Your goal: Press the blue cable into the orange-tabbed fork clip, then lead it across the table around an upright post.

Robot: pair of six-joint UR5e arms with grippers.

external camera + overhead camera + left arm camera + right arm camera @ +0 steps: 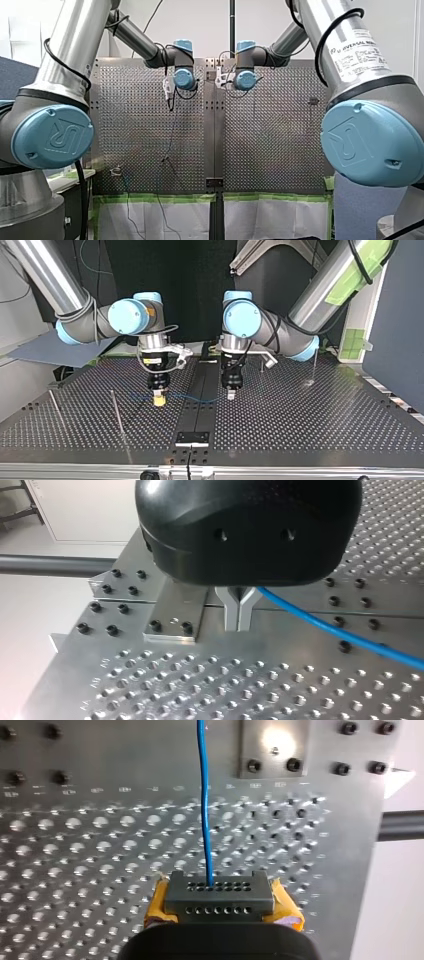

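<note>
Only my left gripper is clenched on the blue cable [192, 399], stretched across mid-frame in the top view: my right gripper [159, 401], holding the dark block the cable runs into, left of centre, my left gripper [230, 395] right of centre. One upright post [117, 412] stands lower left, near the cable's loose end; a second post [315, 365] stands far right, well apart.

The perforated metal tabletop [300, 415] carries two thin upright posts [117, 411] at the top view's left, a small bolted plate [192, 437], and the blue cable [200, 400] crossing its middle seam.

White label [361, 54], my right arm [312, 12]: "UNIVERSAL ROB…"; blue jt caps [52, 136]: UR logo.
</note>
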